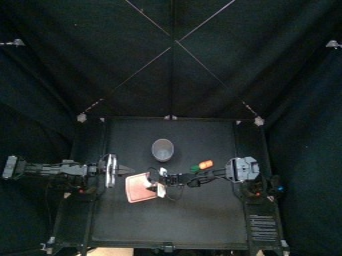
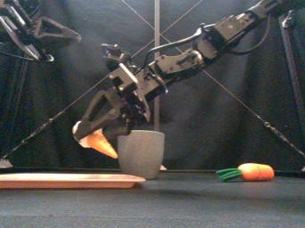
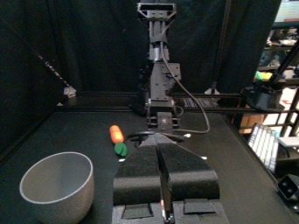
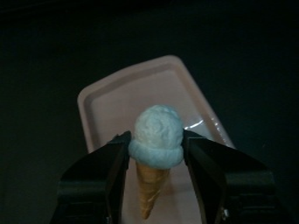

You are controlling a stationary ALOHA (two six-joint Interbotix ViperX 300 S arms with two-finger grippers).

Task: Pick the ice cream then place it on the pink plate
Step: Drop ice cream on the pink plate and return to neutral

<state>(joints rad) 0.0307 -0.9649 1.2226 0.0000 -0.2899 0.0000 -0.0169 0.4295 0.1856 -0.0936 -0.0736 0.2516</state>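
The ice cream (image 4: 156,147), a pale blue scoop on an orange cone (image 2: 102,144), is held by my right gripper (image 4: 158,164), which is shut on it. It hangs tilted above the pink plate (image 4: 117,98), which lies at the table's left (image 1: 134,192) and looks low and flat in the front view (image 2: 60,180). The right arm reaches past the middle to get there (image 1: 162,185). My left gripper (image 3: 165,179) rests shut at the table's left (image 1: 118,168), holding nothing.
A tall grey speckled cup (image 1: 163,150) stands behind the plate, close beside the held cone (image 2: 141,153). A toy carrot (image 1: 206,163) lies right of the cup (image 2: 252,170), under the right arm.
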